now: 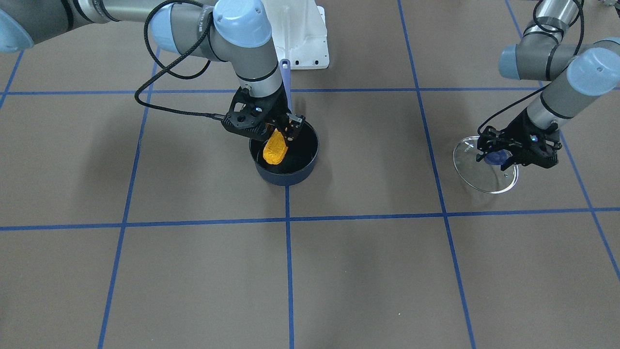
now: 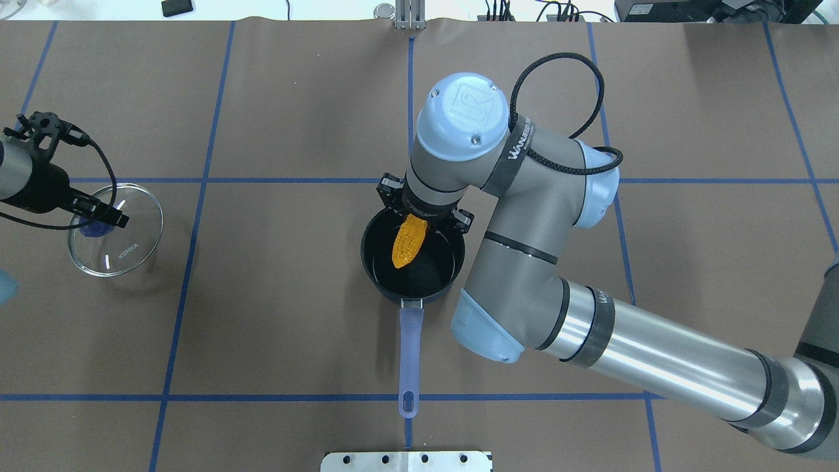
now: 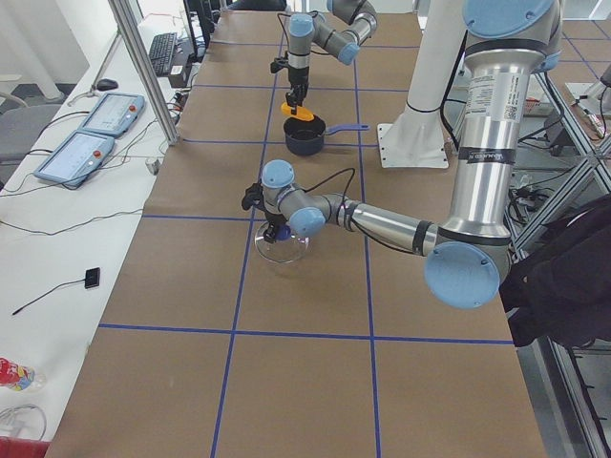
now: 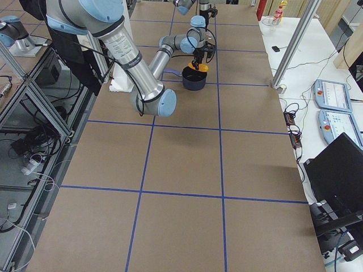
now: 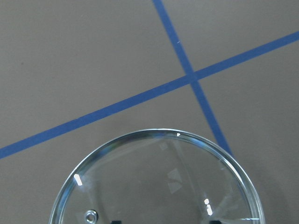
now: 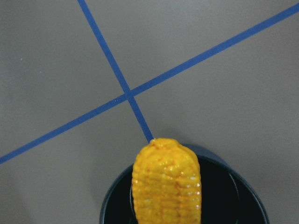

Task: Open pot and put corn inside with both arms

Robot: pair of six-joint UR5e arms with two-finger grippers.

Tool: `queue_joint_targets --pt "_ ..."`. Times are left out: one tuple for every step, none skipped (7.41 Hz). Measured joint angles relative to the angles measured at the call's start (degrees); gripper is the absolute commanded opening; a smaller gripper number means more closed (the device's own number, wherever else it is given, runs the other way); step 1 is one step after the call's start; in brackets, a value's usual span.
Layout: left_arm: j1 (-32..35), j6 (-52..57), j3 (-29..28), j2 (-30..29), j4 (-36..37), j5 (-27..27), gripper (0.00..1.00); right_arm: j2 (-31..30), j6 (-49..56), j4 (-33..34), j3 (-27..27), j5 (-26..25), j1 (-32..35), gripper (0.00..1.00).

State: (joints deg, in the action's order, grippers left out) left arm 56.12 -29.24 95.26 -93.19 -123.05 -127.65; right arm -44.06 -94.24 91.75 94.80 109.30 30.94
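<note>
Right tool (image 1: pixel 285 130) is clamped on the top end of the corn (image 1: pixel 274 148). The cob hangs tilted, tip down just above the open pot (image 1: pixel 310 164). Left tool (image 1: pixel 500 158) grips the glass lid (image 1: pixel 484 180) by its knob, well apart from the pot, low at the desk (image 1: pixel 368 271).

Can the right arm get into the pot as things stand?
Likely yes: the left gripper holds the lid off to the side, and the right gripper holds the corn over the open pot.
</note>
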Motion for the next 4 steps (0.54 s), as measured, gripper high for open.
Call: queue_joint_targets --pt "0.56 0.06 -0.13 0.91 -0.65 -0.94 0.50 -0.24 0.01 0.06 -0.12 -1.31 -1.44 0.48" --pt "0.78 0.11 -0.34 1.33 -0.88 -1.15 0.50 -0.51 0.02 0.07 -0.26 -2.39 -2.69 0.48" --pt "0.81 0.12 -0.54 1.46 -0.92 -1.08 0.50 -0.80 0.06 0.02 -0.40 -3.24 -3.76 0.49" --pt "0.83 0.11 -0.65 1.49 -0.90 -1.00 0.50 -1.10 0.23 -0.03 -0.55 -3.70 -4.55 0.54"
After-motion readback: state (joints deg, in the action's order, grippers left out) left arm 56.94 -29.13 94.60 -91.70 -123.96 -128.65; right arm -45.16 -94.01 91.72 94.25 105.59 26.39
